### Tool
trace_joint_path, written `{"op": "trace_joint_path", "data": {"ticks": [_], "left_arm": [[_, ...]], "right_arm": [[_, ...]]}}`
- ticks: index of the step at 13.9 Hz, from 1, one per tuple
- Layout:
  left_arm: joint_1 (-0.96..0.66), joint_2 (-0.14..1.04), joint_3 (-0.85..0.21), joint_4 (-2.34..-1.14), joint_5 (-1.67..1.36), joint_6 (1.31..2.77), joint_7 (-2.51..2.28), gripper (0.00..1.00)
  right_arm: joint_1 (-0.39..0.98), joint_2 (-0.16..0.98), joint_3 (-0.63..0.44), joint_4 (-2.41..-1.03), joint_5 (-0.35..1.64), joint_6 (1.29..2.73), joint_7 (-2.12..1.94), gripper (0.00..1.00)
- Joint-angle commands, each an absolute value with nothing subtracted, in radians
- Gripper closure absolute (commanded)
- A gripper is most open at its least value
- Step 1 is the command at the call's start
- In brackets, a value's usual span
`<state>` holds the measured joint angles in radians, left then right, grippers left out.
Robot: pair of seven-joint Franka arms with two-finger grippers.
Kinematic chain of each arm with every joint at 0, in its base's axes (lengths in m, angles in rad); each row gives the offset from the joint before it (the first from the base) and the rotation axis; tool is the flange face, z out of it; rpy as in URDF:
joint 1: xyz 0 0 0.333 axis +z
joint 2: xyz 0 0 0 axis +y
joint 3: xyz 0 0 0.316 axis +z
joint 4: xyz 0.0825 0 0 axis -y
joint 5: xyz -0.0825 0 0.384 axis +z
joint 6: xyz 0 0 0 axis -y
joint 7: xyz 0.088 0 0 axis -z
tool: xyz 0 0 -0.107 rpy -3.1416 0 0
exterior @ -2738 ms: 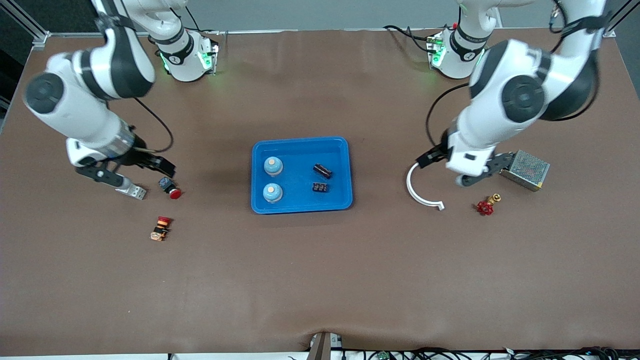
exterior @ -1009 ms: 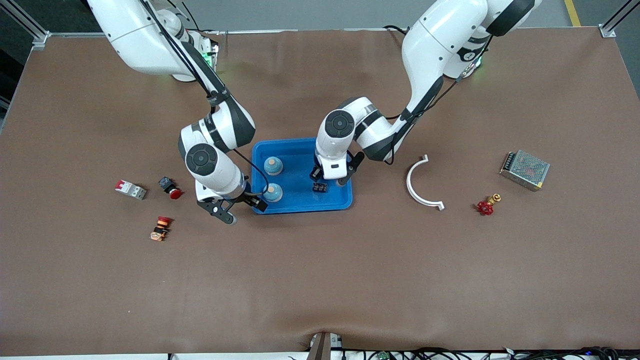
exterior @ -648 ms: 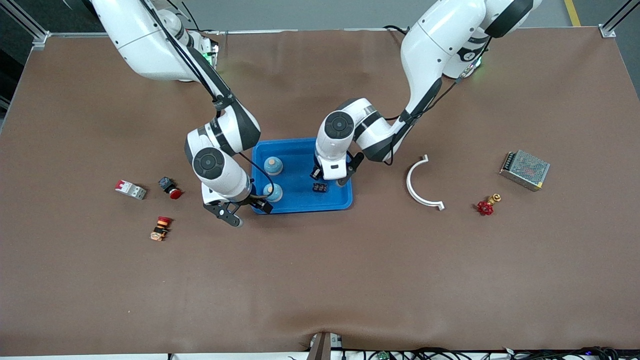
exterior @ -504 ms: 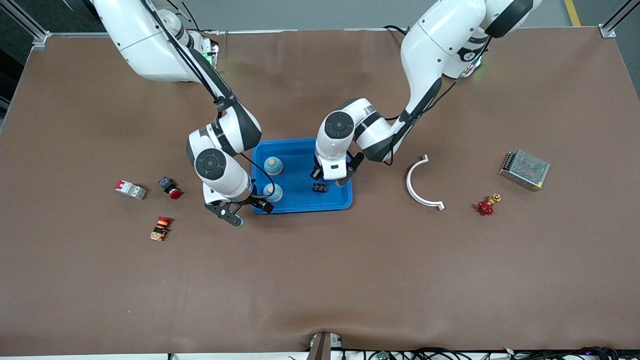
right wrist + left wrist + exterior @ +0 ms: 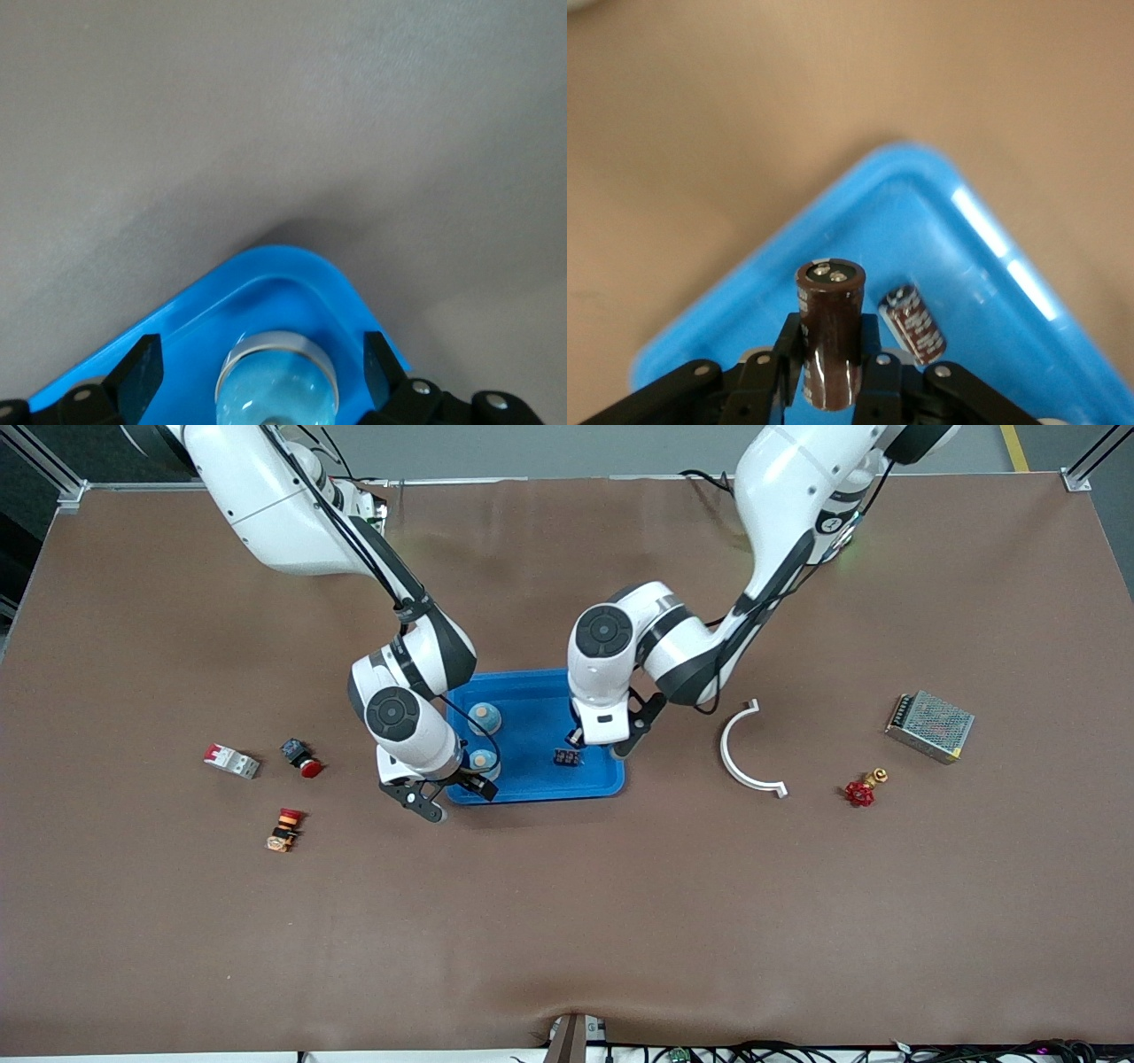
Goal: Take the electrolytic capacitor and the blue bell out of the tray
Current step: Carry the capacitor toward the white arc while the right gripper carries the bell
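My left gripper is clamping a dark brown capacitor upright between its fingers, hanging over the blue tray at the end nearest the left arm's base. A second capacitor is lying on its side on the tray floor just below the one I'm holding. In the front view that second capacitor is sitting in the tray right by that gripper.

My right gripper is sitting with its fingers spread apart, straddling a light blue bell in the tray corner toward the right arm's end, pads not touching it. That bell is the one nearer the front camera; another bell is standing beside it, farther from the camera, both inside the tray.

Out on the table toward the right arm's end: a red-and-white breaker, a red pushbutton and an orange switch. Toward the left arm's end: a white curved bracket, a red valve and a metal mesh power supply
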<state>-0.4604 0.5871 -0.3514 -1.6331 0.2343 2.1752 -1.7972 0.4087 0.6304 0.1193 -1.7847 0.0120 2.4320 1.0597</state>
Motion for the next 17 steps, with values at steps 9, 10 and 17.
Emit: {"op": "trace_joint_path", "data": {"ticks": [9,10,17], "left_arm": [[-0.114,0.391,-0.357,-1.842,0.236,1.887,-1.396,1.00],[-0.092,0.394,-0.357,-1.864,0.236,1.908,-1.388,1.00],[-0.025,0.443,-0.356,-2.020,0.236,2.129,-1.388,1.00]], "right_arm": [[0.462,0.638,0.112,-1.781,-0.014,2.393,1.143,0.00],[0.459,0.640,0.112,-1.779,-0.029,2.395,1.144,0.00],[0.460,0.650,0.112,-1.779,-0.035,2.396,1.146,0.00]]}}
